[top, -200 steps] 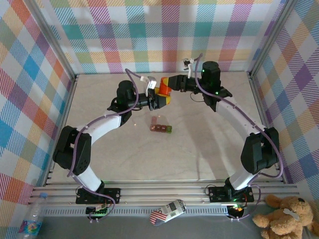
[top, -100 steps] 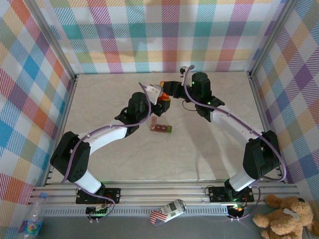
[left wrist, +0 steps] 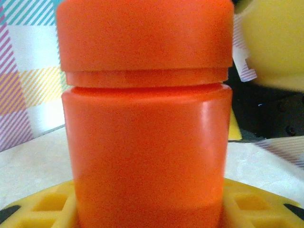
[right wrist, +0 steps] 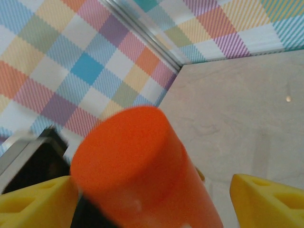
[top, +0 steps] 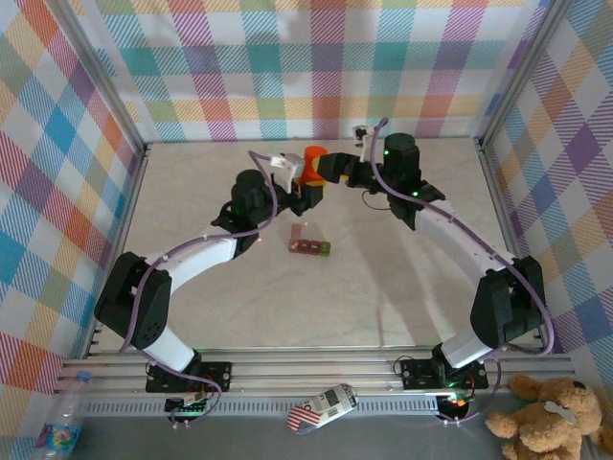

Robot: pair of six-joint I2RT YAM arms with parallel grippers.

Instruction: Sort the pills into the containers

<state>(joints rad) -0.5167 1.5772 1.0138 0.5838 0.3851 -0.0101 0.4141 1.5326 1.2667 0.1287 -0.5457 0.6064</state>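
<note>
The pale counter (top: pixel 383 297) is the largest thing here, and nearly all of it lies bare because the work sits bunched at its far middle. Both arms curve inward from the near edge to meet there, which puts the two tools on one object from opposite sides. The left tool (top: pixel 305 195) is closed on the lower body of the orange bottle (top: pixel 311 163). In the left wrist view the bottle stands upright, with the yellow fingers (left wrist: pixel 40 209) seated low against its base. That low grip looks chosen to steady the bottle and leave the cap free. The right tool (top: pixel 326 171) comes at the cap from the other side with its jaws spread and gripping nothing. In the right wrist view one yellow finger (right wrist: pixel 33 199) sits just beside the cap and the other stands well apart from it. I take this as the cap-removal step, with the right tool either between grips or about to take a fresh hold. The containers (top: pixel 309 247), a small dark red-brown strip with a green end compartment, lie flat on the counter near the bottle, on its near side. That is handy for pouring or placing once the bottle is open. A tiny pale piece (top: pixel 298 231) lies just beside the strip, too small to identify.
</note>
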